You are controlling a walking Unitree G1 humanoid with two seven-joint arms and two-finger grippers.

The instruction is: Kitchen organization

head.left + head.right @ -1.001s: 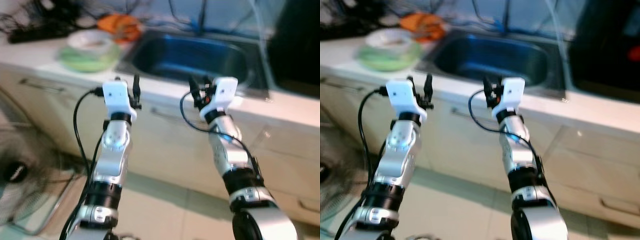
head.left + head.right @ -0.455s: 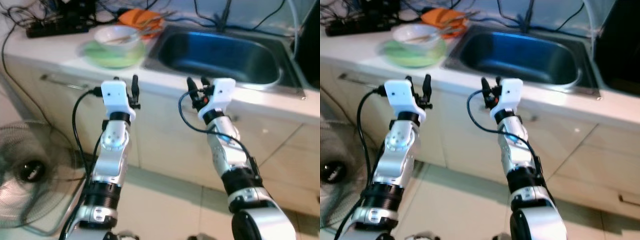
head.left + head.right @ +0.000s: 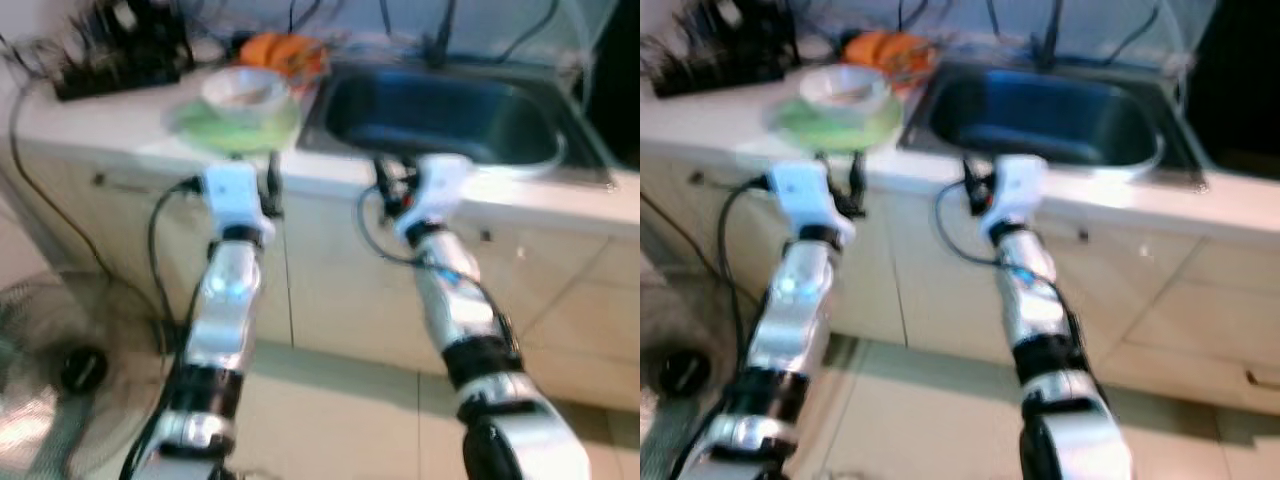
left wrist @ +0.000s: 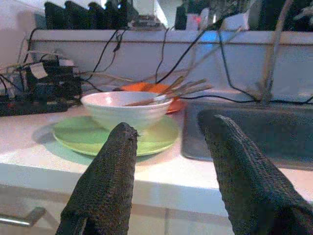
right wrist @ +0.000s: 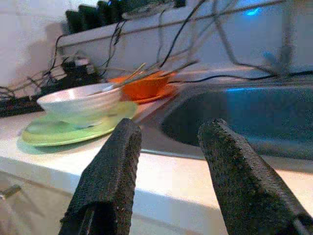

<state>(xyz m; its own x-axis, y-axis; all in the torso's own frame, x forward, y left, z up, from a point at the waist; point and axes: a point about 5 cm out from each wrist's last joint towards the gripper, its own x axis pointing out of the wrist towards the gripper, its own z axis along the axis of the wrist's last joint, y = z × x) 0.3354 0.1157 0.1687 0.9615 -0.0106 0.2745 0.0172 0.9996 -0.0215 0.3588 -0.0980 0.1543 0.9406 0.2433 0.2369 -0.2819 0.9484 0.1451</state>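
A white bowl with chopsticks in it sits on a green plate on the white counter. Behind them is an orange bowl, also holding utensils. The steel sink lies just right of the plate. Both arms are raised in front of the counter's edge. My left gripper is open and empty, facing the bowl and plate from short of the counter. My right gripper is open and empty too, facing the sink's near-left corner, with the white bowl off to one side.
A black power strip and tangled cables lie at the back left of the counter. Cabinet doors with a handle are below. A fan lies on the floor at left. A dark appliance stands right of the sink.
The whole picture has shifted and blurred as the camera moved, so the bowl and plate now sit nearer the middle. Both arms hold the same raised pose, with the grippers still open.
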